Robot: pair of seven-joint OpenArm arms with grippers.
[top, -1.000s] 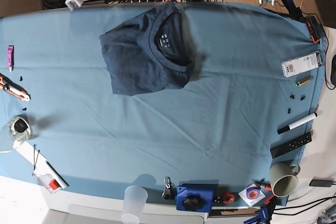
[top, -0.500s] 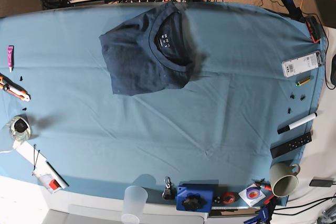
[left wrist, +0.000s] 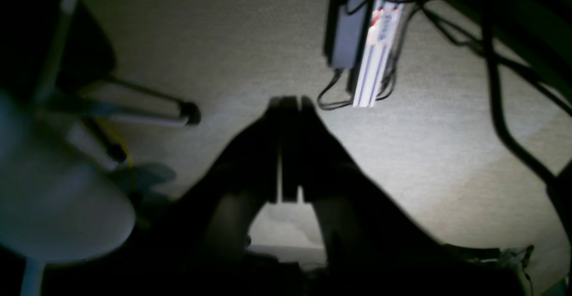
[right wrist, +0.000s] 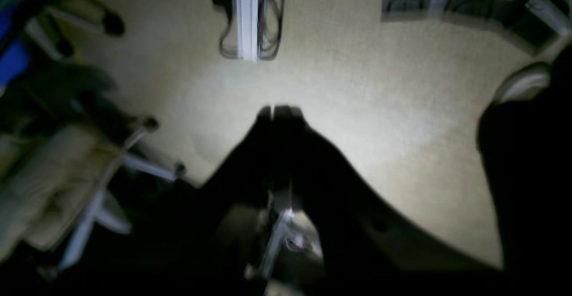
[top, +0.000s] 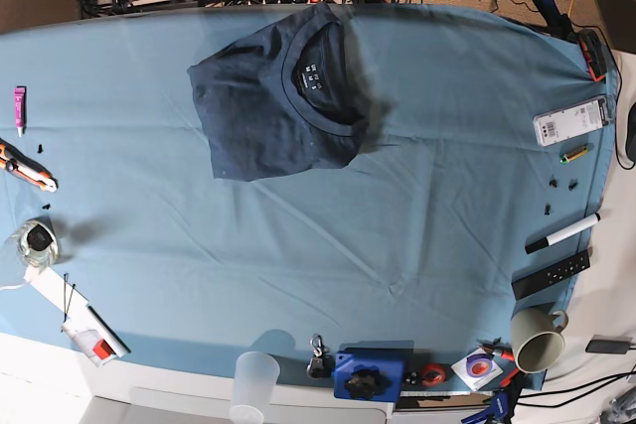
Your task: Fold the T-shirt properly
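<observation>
blue cloth (top: 417, 166) covers the table, and on it the t-shirt (top: 278, 106) lies as a folded dark bundle near the far edge of the cloth, collar side up, with small white print showing inside the neck. a white mug (top: 538, 338), a black marker (top: 563, 232) and a clear cup (top: 254, 382) sit well apart from the t-shirt, near the other edges of the cloth. both arms are off the table, beyond the far edge. in the wrist views each camera looks at beige carpet (left wrist: 250, 41). the left gripper (left wrist: 289, 103) has its fingers pressed together with nothing between them. the right gripper (right wrist: 279, 110) is also clenched and empty. a power strip (right wrist: 248, 14) with cables lies on the carpet ahead of it.
</observation>
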